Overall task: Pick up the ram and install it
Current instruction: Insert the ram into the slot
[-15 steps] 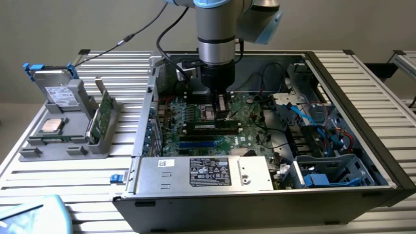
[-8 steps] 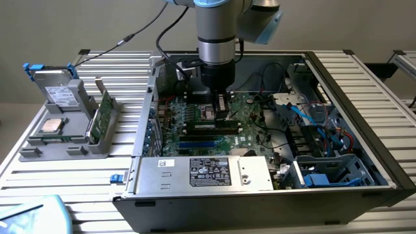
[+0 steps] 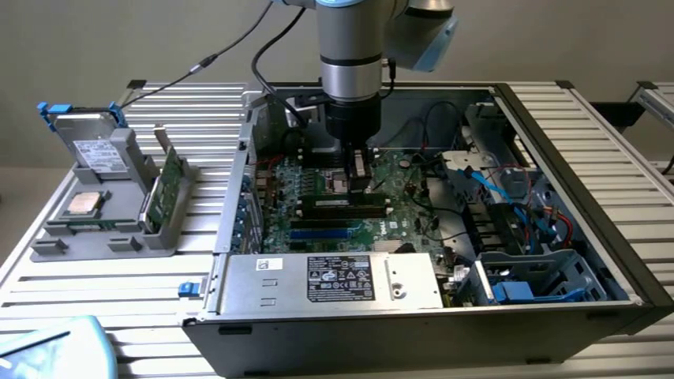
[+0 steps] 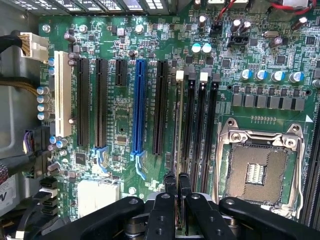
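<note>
- Nearest the exterior camera, at that view's left, a blue-grey object point(image 3: 47, 347) lies on the slatted table point(image 3: 137, 308).
- Behind it a grey holder tray point(image 3: 106, 213) carries a processor chip point(image 3: 84, 204) and a wider green card point(image 3: 166, 189) standing on edge.
- Further right sits the open computer case point(image 3: 443, 308), its silver power supply point(image 3: 331, 280) at the front and the green motherboard point(image 3: 358, 213) behind.
- Over the board hangs the gripper point(image 4: 177, 190), fingers point(image 4: 170, 182) pinched close together on the ram point(image 4: 178, 130) — a thin stick seen edge-on in the wrist view, running along the memory slots point(image 4: 200, 125) beside the empty processor socket point(image 4: 257, 165).
- The ram seems to be at or in the first slot, next to the white latch point(image 4: 180, 76); whether it is fully seated I cannot tell.
- Risks, as I judge them: if the stick is slightly off the slot line or tilted, pushing down could jam it on the slot wall or bend it — and an uneven press would leave one end seated and the other riding high.
- Loose cables point(image 3: 506, 189) run from the case's right part onto the board, black ones close to the memory slots.
</note>
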Tool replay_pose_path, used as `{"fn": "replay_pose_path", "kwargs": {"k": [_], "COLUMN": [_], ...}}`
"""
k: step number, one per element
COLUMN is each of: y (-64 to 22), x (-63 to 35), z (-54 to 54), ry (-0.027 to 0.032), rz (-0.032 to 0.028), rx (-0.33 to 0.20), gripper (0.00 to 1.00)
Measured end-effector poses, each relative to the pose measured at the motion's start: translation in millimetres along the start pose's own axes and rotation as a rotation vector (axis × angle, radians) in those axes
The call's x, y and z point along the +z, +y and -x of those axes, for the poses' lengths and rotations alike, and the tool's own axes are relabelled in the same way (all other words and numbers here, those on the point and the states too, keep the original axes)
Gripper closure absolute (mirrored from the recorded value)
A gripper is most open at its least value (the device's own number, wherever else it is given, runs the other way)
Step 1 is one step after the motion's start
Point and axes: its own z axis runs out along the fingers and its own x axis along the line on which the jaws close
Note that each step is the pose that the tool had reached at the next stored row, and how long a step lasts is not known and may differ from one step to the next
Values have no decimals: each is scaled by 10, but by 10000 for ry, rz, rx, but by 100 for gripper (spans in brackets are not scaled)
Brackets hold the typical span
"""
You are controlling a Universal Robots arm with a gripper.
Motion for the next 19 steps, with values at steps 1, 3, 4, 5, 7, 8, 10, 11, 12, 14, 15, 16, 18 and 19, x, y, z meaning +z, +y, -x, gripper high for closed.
{"fn": "replay_pose_path", "kwargs": {"k": [1,3,4,5,7,8,10,11,12,14,15,16,18,19], "y": [0,0,0,0,-1,-2,-4,-6,-7,-9,-10,-10,-11,-11], "x": [0,1,1,1,1,2,4,7,10,16,20,22,28,30], "z": [-1,-4,-5,-6,-8,-9,-10,-10,-10,-10,-10,-10,-9,-9], "ry": [0,1,1,1,1,1,3,2,0,2,2,2,2,4], "rz": [0,1,1,1,2,1,3,2,2,3,3,5,6,7], "rx": [0,1,2,3,5,5,7,8,11,15,19,22,32,37], "gripper": [87,87,87,87,87,87,87,87,87,87,87,87,87,87]}}
